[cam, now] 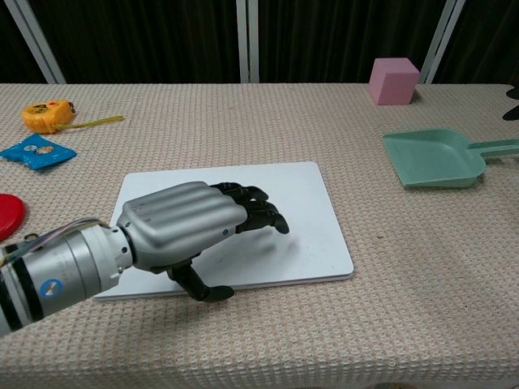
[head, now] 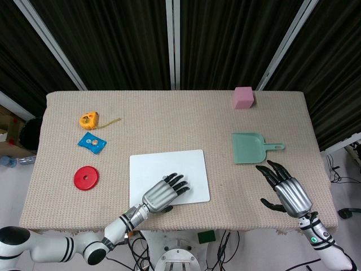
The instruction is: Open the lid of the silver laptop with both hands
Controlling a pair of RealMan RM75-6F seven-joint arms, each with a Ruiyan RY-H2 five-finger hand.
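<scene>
The silver laptop [head: 169,169] [cam: 308,211] lies flat and closed near the table's front edge. My left hand [head: 163,193] [cam: 195,223] hovers over or rests on its front part, palm down, fingers extended toward the lid's middle and holding nothing; its thumb hangs by the laptop's front edge. My right hand [head: 285,189] is well to the right of the laptop, over the bare cloth in front of the dustpan, with fingers spread and nothing in it. In the chest view only a dark fingertip shows at the right border.
A green dustpan [head: 251,148] [cam: 434,158] lies right of the laptop, a pink cube [head: 243,97] [cam: 394,80] at the back. On the left are a yellow tape measure [head: 89,119] [cam: 49,114], a blue packet [head: 92,142] [cam: 34,151] and a red disc [head: 86,178] [cam: 6,215].
</scene>
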